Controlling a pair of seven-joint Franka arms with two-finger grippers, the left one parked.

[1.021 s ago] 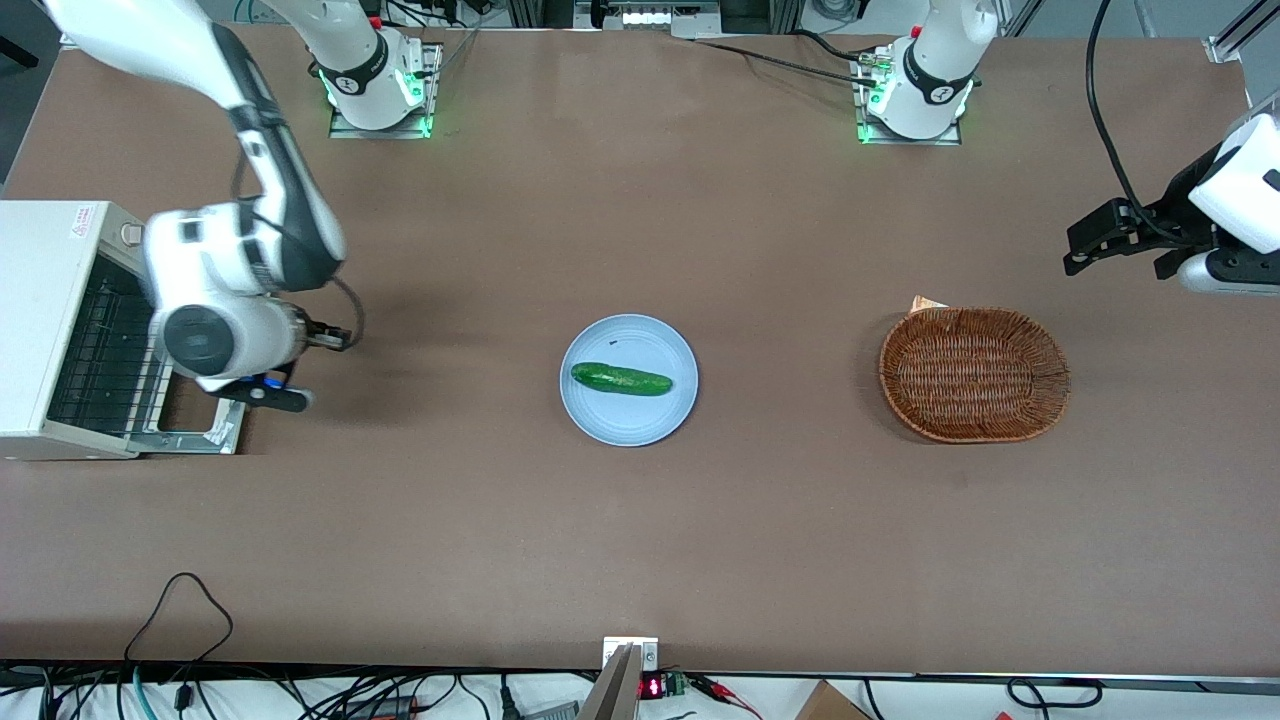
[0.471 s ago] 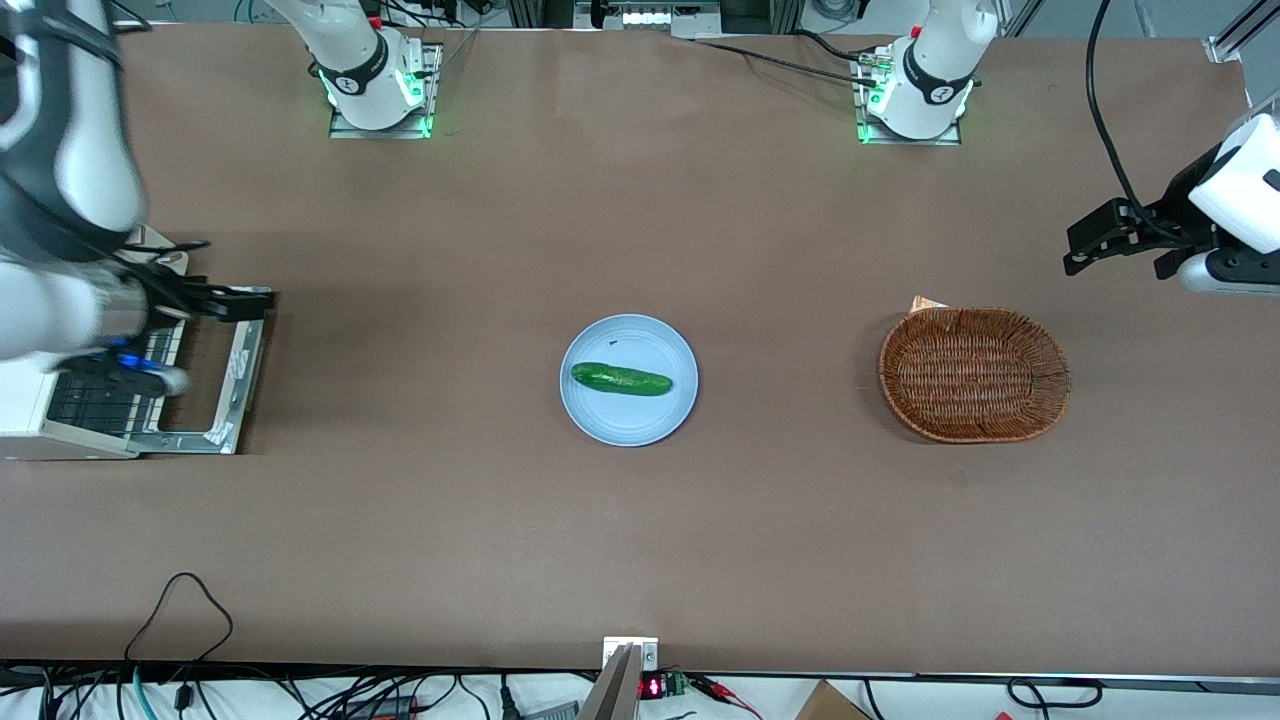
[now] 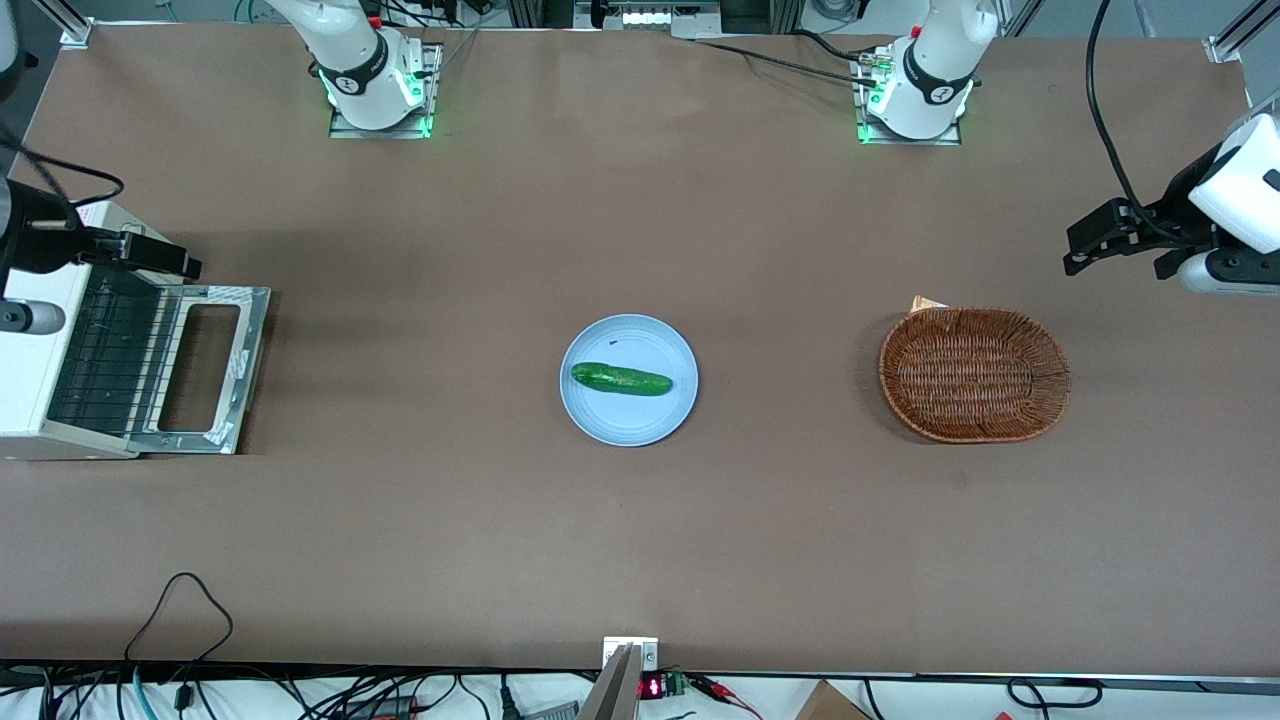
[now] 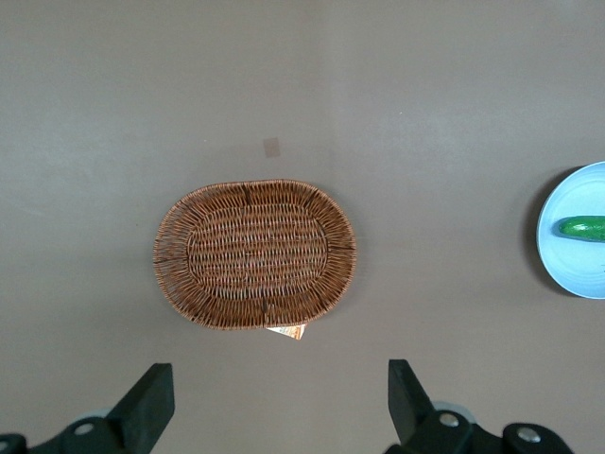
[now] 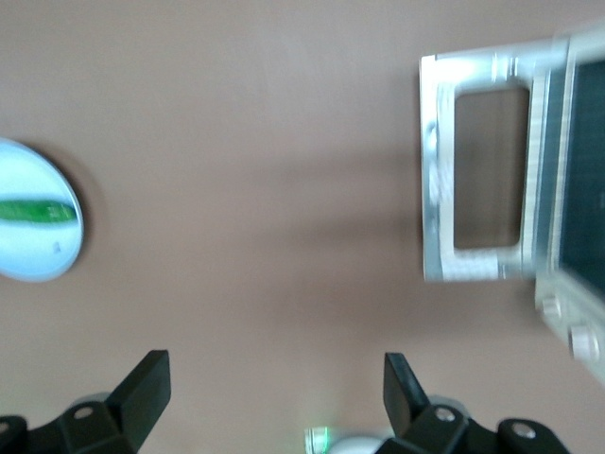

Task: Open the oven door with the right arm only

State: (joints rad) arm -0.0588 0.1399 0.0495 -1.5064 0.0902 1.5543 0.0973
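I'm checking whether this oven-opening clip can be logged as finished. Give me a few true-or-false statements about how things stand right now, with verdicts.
1. The oven door is folded down flat in front of the oven. True.
2. The gripper is clamped on the door's handle. False: it is open and holds nothing, hanging above the oven's corner, apart from the door.
3. The cucumber lies in the basket. False: it lies on the blue plate.
4. The wire rack inside the oven is in view. True.
5. The basket lies toward the parked arm's end of the table. True.
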